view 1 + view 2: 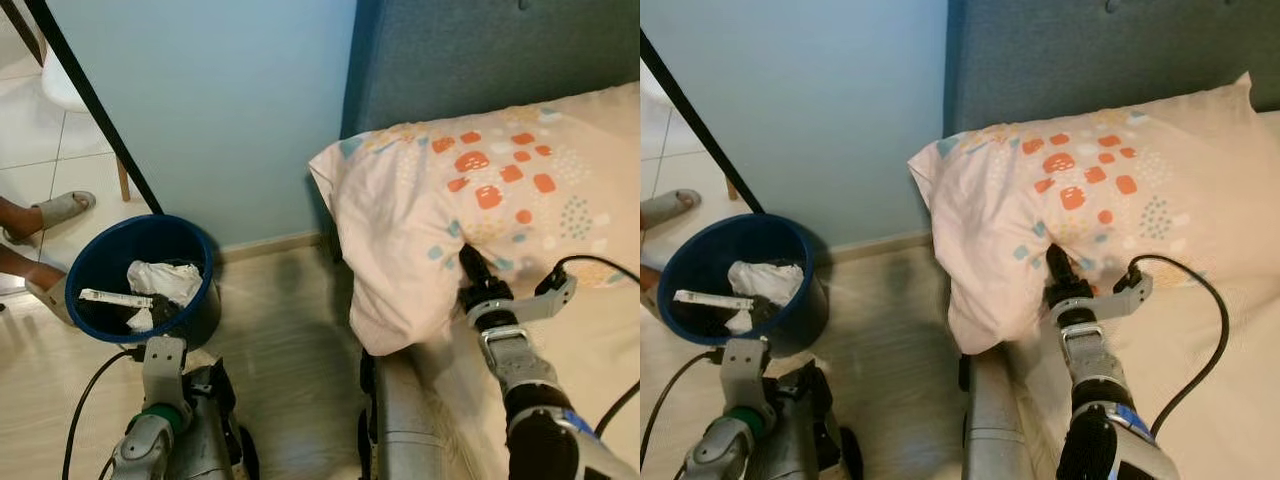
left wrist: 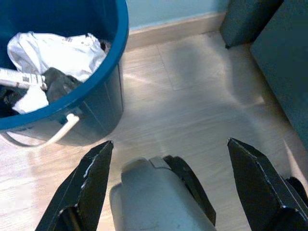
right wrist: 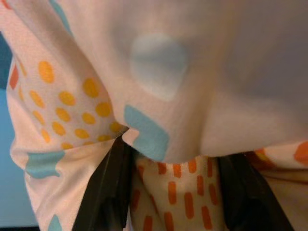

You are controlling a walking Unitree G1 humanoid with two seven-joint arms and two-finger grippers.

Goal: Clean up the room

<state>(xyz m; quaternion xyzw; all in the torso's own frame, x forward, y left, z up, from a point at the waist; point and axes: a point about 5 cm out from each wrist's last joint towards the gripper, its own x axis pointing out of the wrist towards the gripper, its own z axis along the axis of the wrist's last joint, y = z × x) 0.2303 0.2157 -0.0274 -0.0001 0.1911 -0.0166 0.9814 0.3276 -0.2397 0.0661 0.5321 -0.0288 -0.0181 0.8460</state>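
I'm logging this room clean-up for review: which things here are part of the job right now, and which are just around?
In the job:
- pillow, hanging over the bed edge
- right gripper, pushed into the pillow's fabric
- bed

Just around:
- blue bin holding rubbish
- left gripper, open above the floor
- sandals on a person's feet

Home bedroom: bed (image 1: 600,350), pillow (image 1: 480,190)

Soft matt cloth on the pillow (image 1: 480,190), printed with dots and dashes. The bin (image 2: 103,91) looks like smooth blue plastic, crumpled paper (image 2: 57,50) inside. Pale wood-look floor (image 2: 192,106), slight sheen. Headboard (image 1: 480,50): grey woven fabric.
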